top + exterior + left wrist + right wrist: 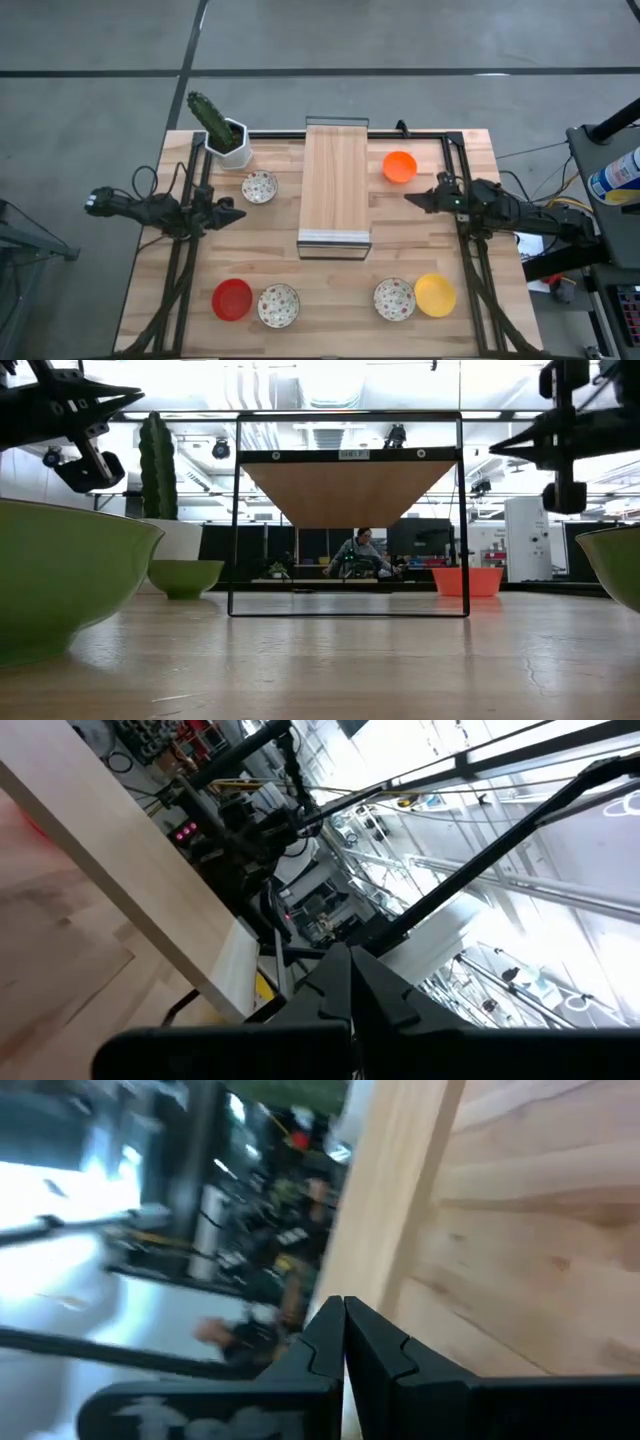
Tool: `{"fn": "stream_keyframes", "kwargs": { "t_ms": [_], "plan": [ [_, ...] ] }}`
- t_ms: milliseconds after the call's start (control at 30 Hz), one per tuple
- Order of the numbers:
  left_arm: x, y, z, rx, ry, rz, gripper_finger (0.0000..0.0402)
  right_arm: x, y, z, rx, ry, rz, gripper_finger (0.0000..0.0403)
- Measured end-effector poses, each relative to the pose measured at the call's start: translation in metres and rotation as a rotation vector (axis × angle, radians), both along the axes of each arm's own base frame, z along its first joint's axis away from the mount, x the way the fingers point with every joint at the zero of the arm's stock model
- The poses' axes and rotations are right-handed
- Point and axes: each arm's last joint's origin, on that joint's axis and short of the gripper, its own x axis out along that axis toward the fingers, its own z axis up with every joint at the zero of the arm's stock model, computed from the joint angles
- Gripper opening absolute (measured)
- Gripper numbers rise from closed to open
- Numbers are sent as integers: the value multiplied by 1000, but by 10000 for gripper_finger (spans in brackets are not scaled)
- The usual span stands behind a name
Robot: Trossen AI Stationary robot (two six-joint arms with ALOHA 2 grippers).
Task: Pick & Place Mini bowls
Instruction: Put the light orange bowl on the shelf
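Left gripper (pixel 238 213) and right gripper (pixel 410 199) hover with fingers pressed together, empty, flanking the wooden shelf (pixel 336 190); orange bowl (pixel 399 166) near the right one, speckled bowl (pixel 259 187) near the left, four bowls along the table's (pixel 320 320) front edge

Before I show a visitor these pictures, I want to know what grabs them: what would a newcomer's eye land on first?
Probably the wooden shelf standing mid-table, with the two dark arms facing it from either side, left gripper and right gripper both shut and empty. Next, the bright bowls: orange beside the shelf, red and yellow along the near edge. The cactus marks the far left corner.
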Motion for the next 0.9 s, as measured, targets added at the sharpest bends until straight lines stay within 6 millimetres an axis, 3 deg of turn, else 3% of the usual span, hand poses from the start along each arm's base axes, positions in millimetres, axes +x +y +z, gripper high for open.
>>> {"fn": "stream_keyframes", "kwargs": {
  "t_ms": [233,367,500,700,900],
  "plan": [
    [0,1,0,-82,2,17,0,15,-2,37,-179,352,86,25],
    [0,2,0,-144,1,29,0,28,-5,48,-298,636,163,47],
    [0,2,0,-159,1,25,0,45,-12,58,-393,765,198,87],
    [0,2,0,-161,1,25,0,66,-27,59,-576,1008,313,153],
    [0,2,0,-161,1,25,0,80,-37,47,-821,1231,495,173]
  ]
}}
